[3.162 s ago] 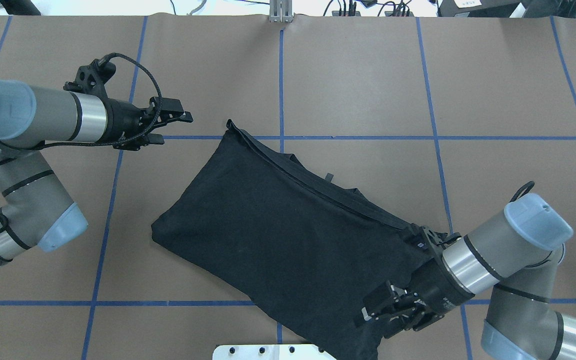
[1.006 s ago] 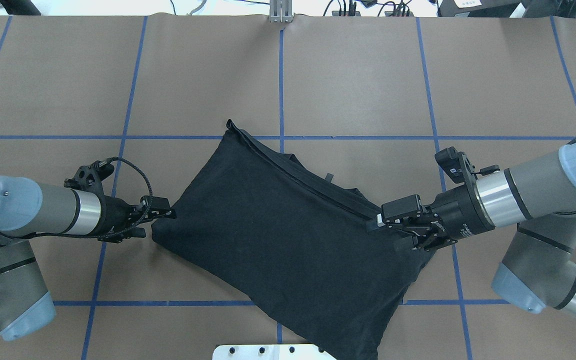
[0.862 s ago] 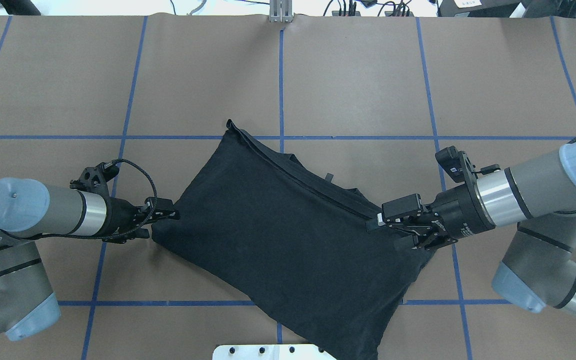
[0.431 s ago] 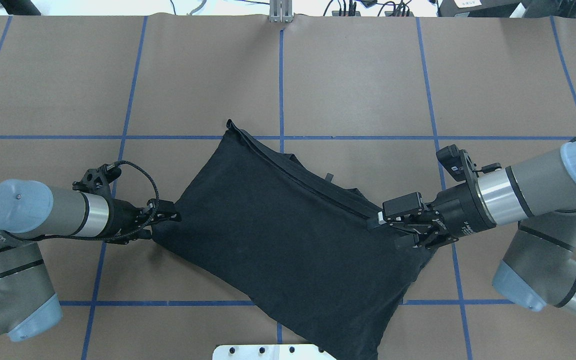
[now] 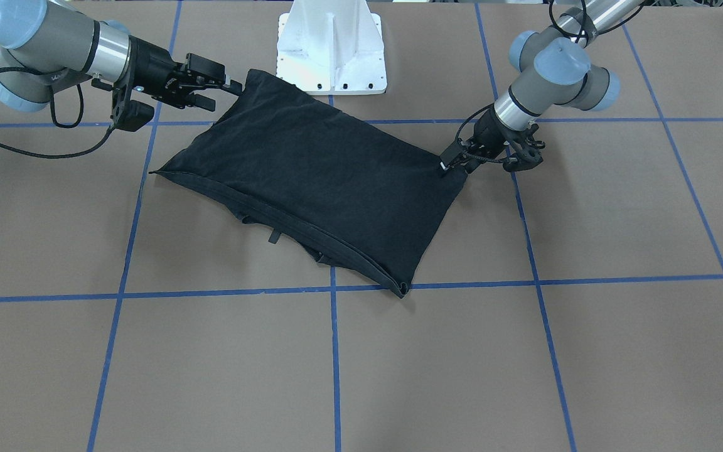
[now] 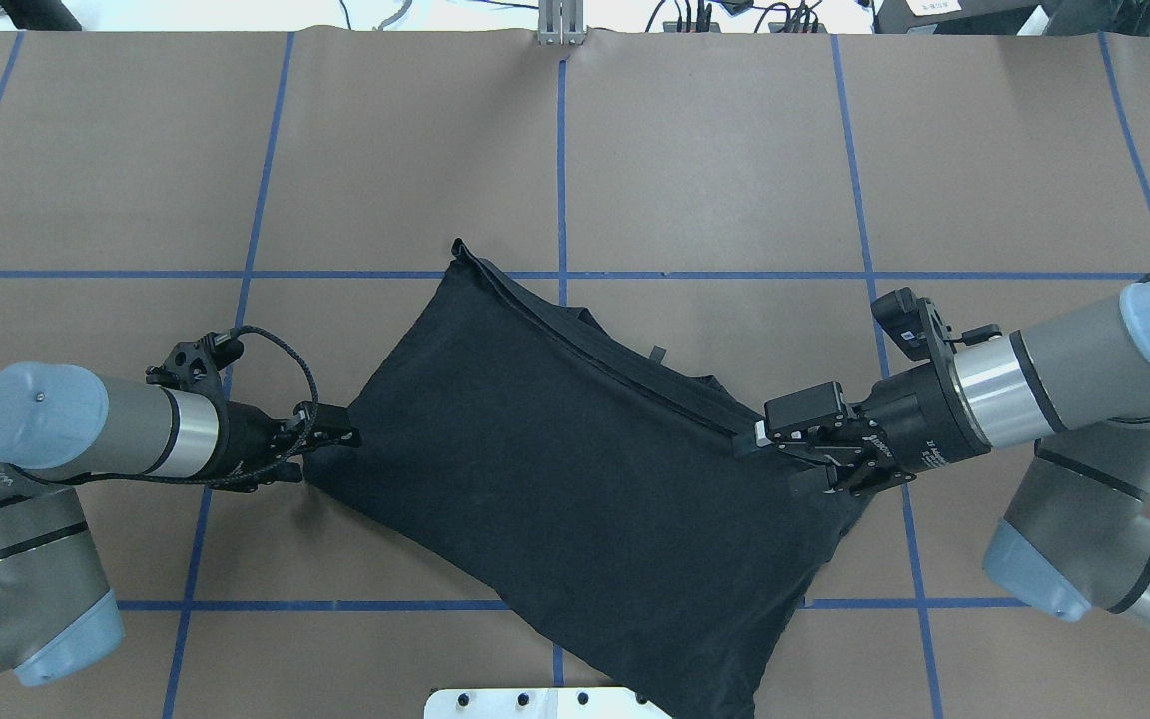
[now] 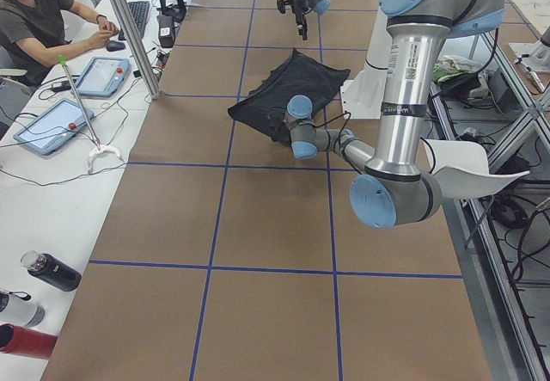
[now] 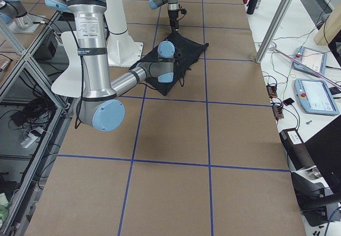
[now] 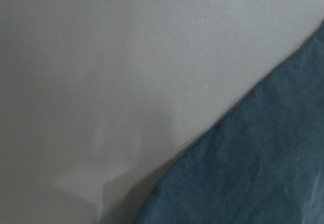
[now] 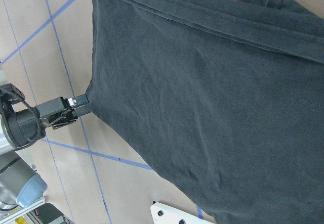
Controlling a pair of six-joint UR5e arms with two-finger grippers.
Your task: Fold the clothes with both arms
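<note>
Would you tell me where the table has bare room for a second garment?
Bare: the table's far side, from the blue tape line at the T-shirt's far corner to the operators' edge. Crowded: the middle strip, where the left end effector and right end effector meet the shirt's ends, and by the white base plate.

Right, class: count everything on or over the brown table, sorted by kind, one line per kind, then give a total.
Black T-shirt: 1
Robot arms: 2 (left arm, right arm)
White base plate: 1
Total: 4
</note>
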